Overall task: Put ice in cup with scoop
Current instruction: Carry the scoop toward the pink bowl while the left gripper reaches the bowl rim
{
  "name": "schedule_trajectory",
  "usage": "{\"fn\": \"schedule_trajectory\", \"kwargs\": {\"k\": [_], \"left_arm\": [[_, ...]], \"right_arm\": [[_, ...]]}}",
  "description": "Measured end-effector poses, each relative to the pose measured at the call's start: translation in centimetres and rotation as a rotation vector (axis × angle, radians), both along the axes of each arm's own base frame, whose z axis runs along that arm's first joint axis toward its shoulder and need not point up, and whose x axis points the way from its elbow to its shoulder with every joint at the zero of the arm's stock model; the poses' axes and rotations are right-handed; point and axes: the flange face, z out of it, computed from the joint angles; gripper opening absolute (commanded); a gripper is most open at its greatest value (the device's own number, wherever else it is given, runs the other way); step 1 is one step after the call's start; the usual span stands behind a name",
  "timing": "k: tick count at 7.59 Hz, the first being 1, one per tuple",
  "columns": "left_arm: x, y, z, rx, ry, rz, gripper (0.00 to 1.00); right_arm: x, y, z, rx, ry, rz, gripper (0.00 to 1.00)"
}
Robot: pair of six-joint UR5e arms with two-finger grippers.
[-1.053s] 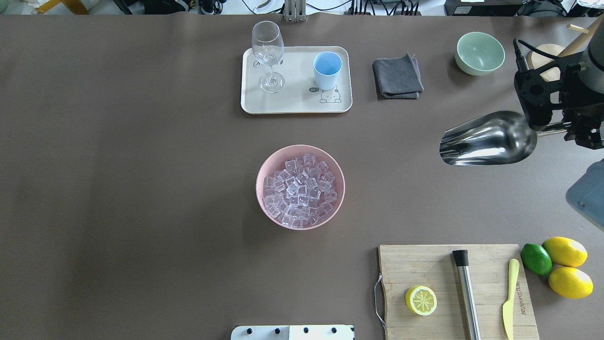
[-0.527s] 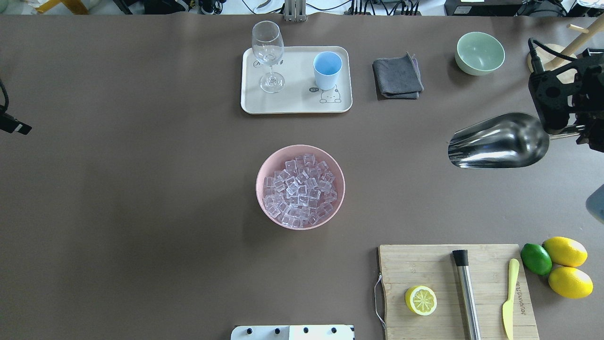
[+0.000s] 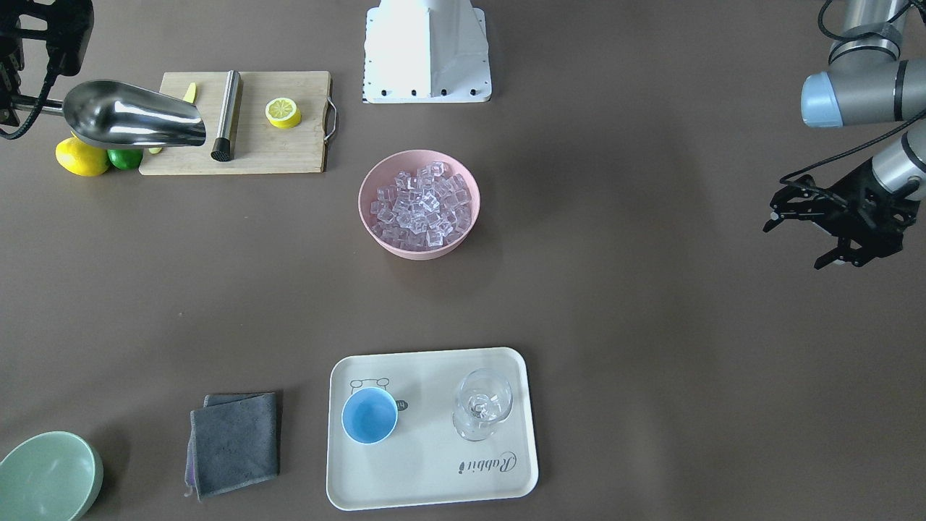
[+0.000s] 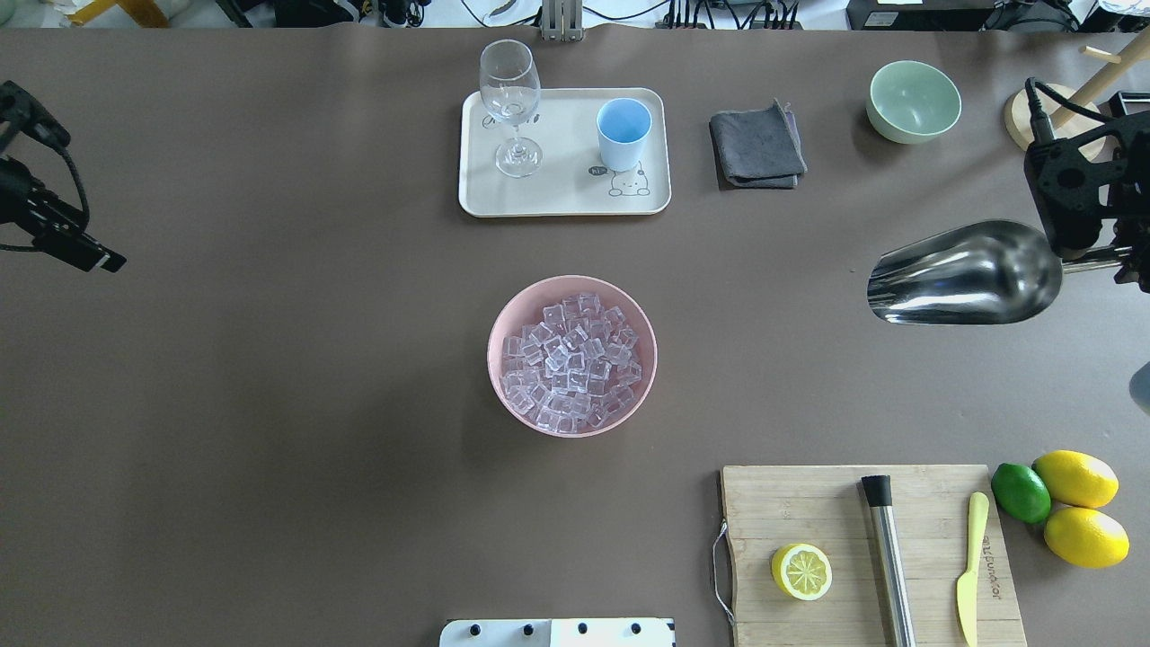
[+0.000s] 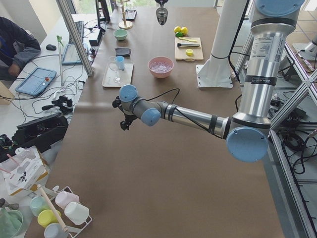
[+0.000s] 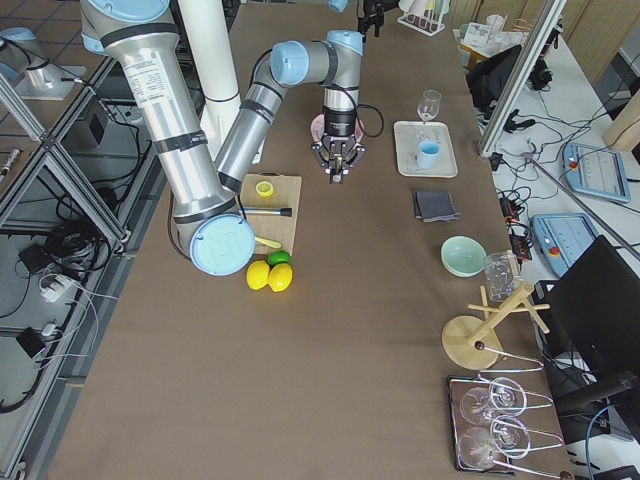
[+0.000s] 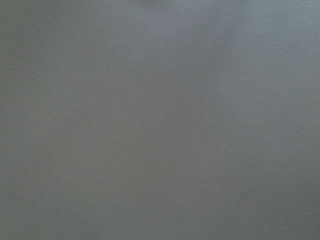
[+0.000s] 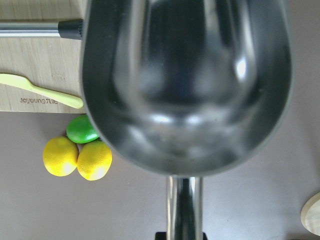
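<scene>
The ice (image 4: pixel 571 359) is a heap of clear cubes in a pink bowl (image 4: pixel 503 310) at mid-table; it also shows in the front view (image 3: pixel 419 202). The light-blue cup (image 4: pixel 623 133) stands upright and empty on a white tray (image 4: pixel 557 198) at the back. My right gripper (image 4: pixel 1119 261) is shut on the handle of the steel scoop (image 4: pixel 966 274), held level above the table's right side, far from the bowl. The scoop's trough (image 8: pixel 185 85) is empty. My left gripper (image 3: pixel 796 242) is open and empty over the left side.
A stemmed glass (image 4: pixel 510 103) shares the tray. A grey cloth (image 4: pixel 756 146) and a green bowl (image 4: pixel 913 101) lie at the back right. A cutting board (image 4: pixel 862 548) holds a lemon half, a steel cylinder and a knife. Lemons and a lime (image 4: pixel 1065 503) sit beside it.
My right gripper has held the scoop nearly still on the right, away from the bowl. My left gripper has come into the overhead view from the left edge.
</scene>
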Motion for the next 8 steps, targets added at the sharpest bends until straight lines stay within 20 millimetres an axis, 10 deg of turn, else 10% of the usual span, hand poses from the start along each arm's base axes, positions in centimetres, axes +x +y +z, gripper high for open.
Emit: {"fn": "schedule_trajectory", "kwargs": {"k": [3, 8], "left_arm": [[14.1, 2.8, -5.1, 0.149, -0.049, 0.156, 0.98], [27.1, 8.6, -10.4, 0.402, -0.077, 0.2, 0.98]], "right_arm": [[-0.3, -0.5, 0.8, -0.037, 0.003, 0.015, 0.0], [-5.0, -2.2, -2.7, -0.082, -0.06, 0.069, 0.0]]}}
